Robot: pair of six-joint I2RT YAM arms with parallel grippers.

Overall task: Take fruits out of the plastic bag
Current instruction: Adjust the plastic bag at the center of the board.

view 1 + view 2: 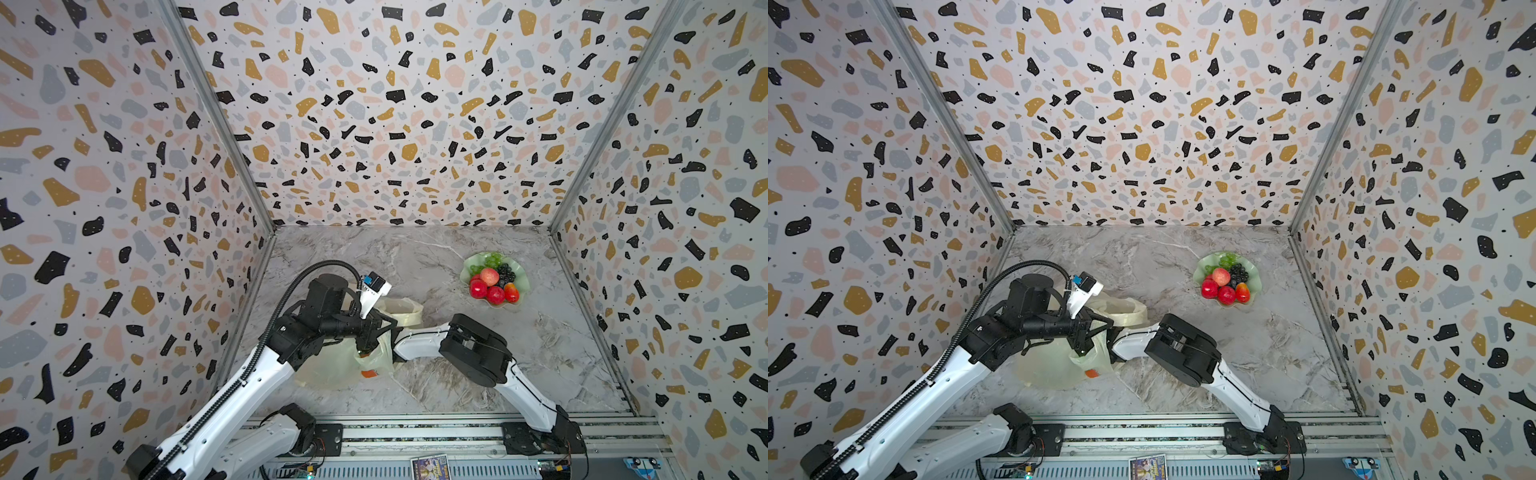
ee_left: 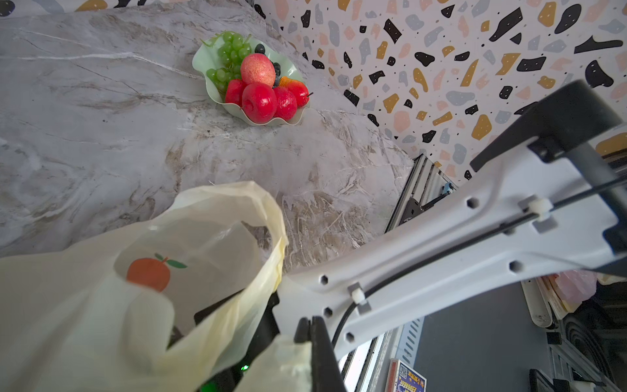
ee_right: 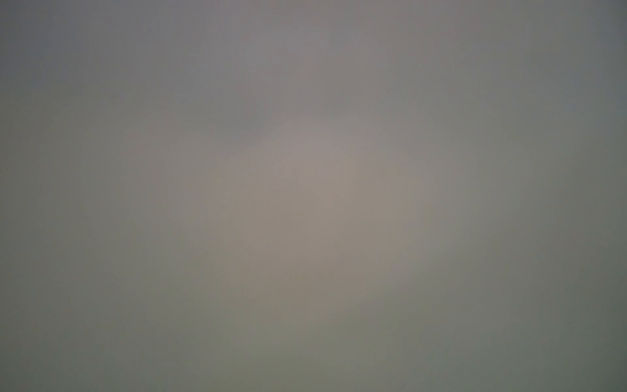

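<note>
Tabletop (image 1: 540, 353), seen from above. Near its left front: bag (image 1: 328, 370), mouth held up toward the right arm (image 1: 419, 340). Far right, well apart: dish (image 1: 471, 266) piled with fruits (image 1: 489, 276). Left tool (image 2: 309, 325) pinched shut on the bag's rim. Right tool buried in the mouth, its opening not discernible, nor any fruit inside. Likely next: a deeper reach leftward along the bag — right arm nearer, dish behind and to its right.

Terrazzo walls (image 1: 395, 104) noted beyond and flanking left claw (image 1: 366, 349); grey marble tabletop (image 1: 415, 257) beneath; metal rail (image 1: 415, 432) along the near edge.
</note>
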